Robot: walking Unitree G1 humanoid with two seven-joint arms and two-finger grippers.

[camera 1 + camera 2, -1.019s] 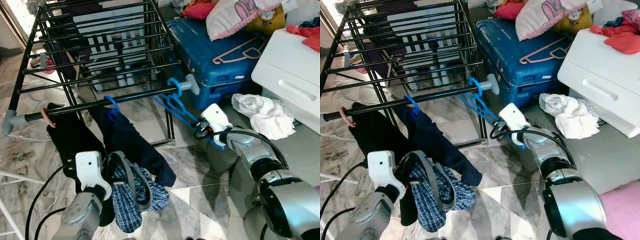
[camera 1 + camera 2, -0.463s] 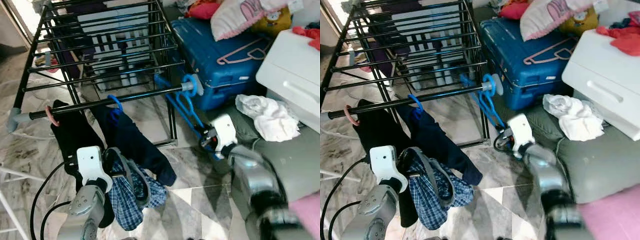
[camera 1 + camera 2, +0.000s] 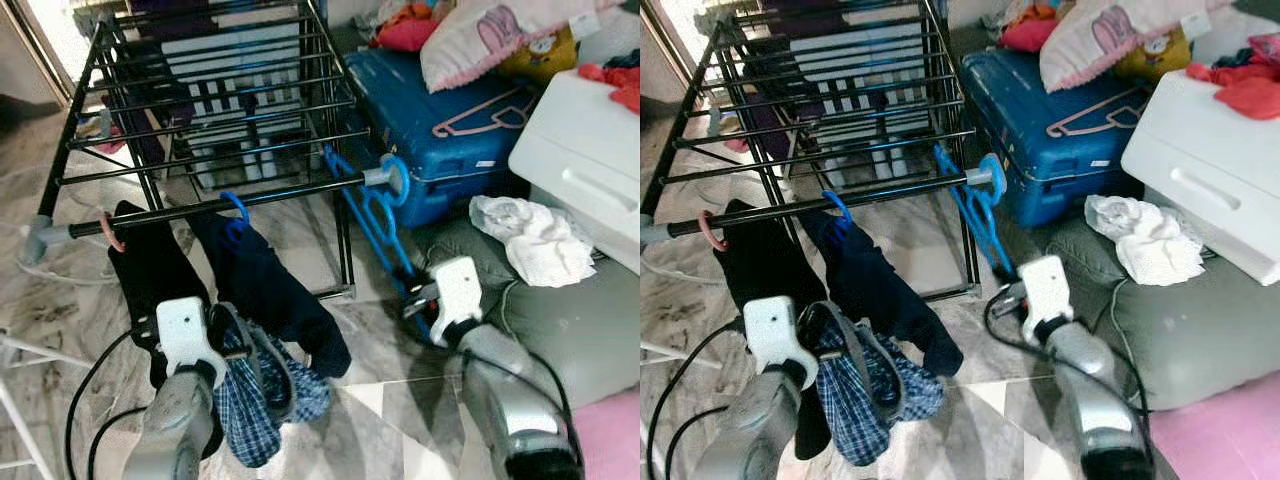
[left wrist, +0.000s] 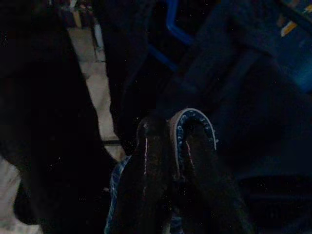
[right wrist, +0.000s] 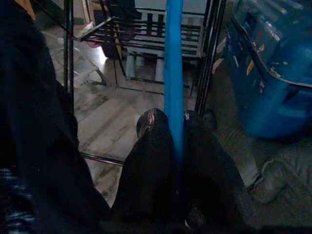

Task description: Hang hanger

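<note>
The right tool (image 3: 420, 298) stays clamped on the blue hanger (image 3: 372, 215), not yet hooked over the rack's rail (image 3: 230, 203); left tool (image 4: 176, 141) pinches checked cloth (image 3: 250, 410).

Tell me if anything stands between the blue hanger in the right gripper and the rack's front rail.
Nothing visible does. The right gripper is shut on the blue hanger, whose hook is still free in front of the front rail's capped end. The navy garment hangs further along the rail, apart from it.
</note>
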